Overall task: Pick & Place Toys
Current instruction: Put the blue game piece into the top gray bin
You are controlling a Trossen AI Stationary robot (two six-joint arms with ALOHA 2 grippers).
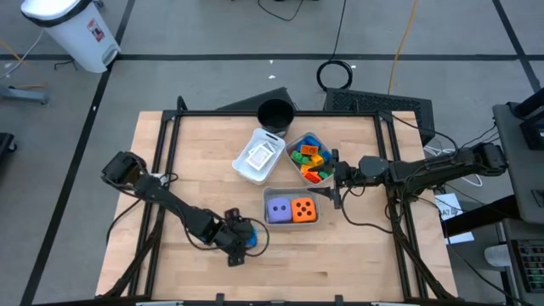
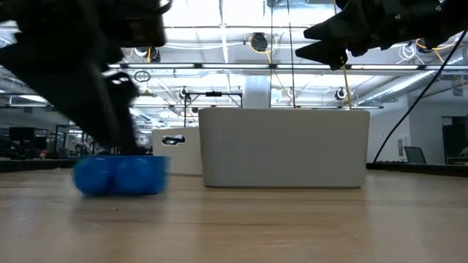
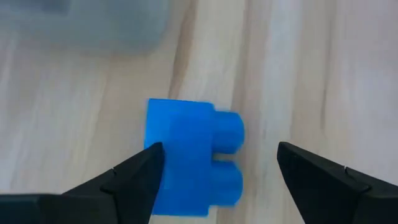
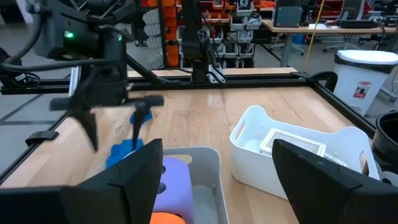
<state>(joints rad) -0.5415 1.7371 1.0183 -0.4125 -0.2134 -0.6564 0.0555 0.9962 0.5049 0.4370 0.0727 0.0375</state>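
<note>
A blue plastic block point(image 3: 186, 155) lies on the wooden table point(image 1: 195, 170) near its front edge, studs sideways; the low view shows the blue block point(image 2: 121, 175) resting flat. My left gripper point(image 3: 221, 152) slants down over it, open, one finger on each side. My right gripper point(image 1: 336, 174) hangs open and level above the trays, holding nothing. Purple die point(image 1: 278, 209) and orange die point(image 1: 304, 210) sit in a grey tray point(image 1: 291, 223). Several small coloured blocks point(image 1: 308, 161) fill another tray. White tiles point(image 1: 262, 155) lie in a white tray point(image 1: 246, 170). My left gripper's fingers straddle the blue block from above, slanting down. One fingertip point(image 3: 146, 165) shows in front of the block's flat end point(image 3: 163, 149); I cannot tell whether it touches. The other fingertip point(image 3: 292, 158) stands clear of the studs. The block rests on the table.
A black round cup point(image 1: 274, 115) stands at the far edge behind the trays. A black frame rail point(image 1: 272, 112) borders the table. Bare wood lies to the left and along the front edge. A white bin point(image 1: 72, 30) stands on the floor beyond.
</note>
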